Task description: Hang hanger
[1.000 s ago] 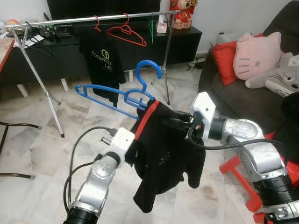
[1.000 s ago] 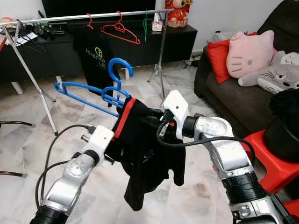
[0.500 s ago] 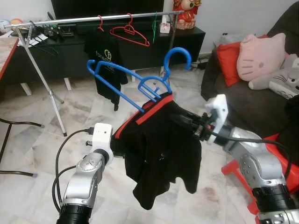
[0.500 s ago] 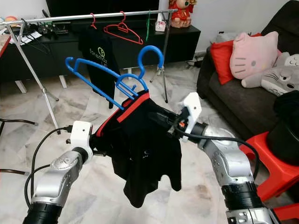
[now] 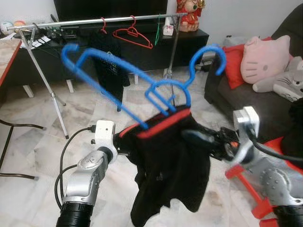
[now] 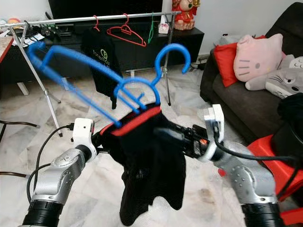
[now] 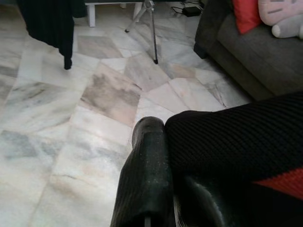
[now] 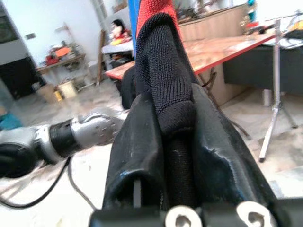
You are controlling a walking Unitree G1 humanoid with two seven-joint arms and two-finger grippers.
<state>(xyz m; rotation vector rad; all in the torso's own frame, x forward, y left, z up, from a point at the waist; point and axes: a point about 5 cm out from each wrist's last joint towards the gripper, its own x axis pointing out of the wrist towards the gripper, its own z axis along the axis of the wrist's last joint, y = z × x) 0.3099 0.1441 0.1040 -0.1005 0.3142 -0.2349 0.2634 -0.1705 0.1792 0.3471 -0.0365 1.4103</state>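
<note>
From my head views, I hold a blue hanger (image 5: pixel 156 90) up in front of me with a black garment (image 5: pixel 168 165) with a red collar draped on it, its hook curling toward the sofa (image 5: pixel 246 94) side and its long arm reaching toward my left. My left fingers (image 5: pixel 124 145) grip the cloth at the collar's left end, and my right fingers (image 5: pixel 196 138) grip it from the right, so the hanger rides between both arms. Beyond it stands a metal clothes rail (image 5: pixel 94 20) carrying a red hanger (image 5: pixel 135 37) and a black shirt (image 6: pixel 102 54), well apart from the blue one; pink and grey plush toys (image 5: pixel 265 59) lie on the sofa. In my left wrist view, one finger (image 7: pixel 147 179) lies against the black knit with the red trim, marble floor (image 7: pixel 71 109) below; the fingers are closed on the garment. In my right wrist view, my two fingers (image 8: pixel 142 156) pinch a fold of the black knit between them, the red collar above, my left arm (image 8: pixel 71 135) beyond.
</note>
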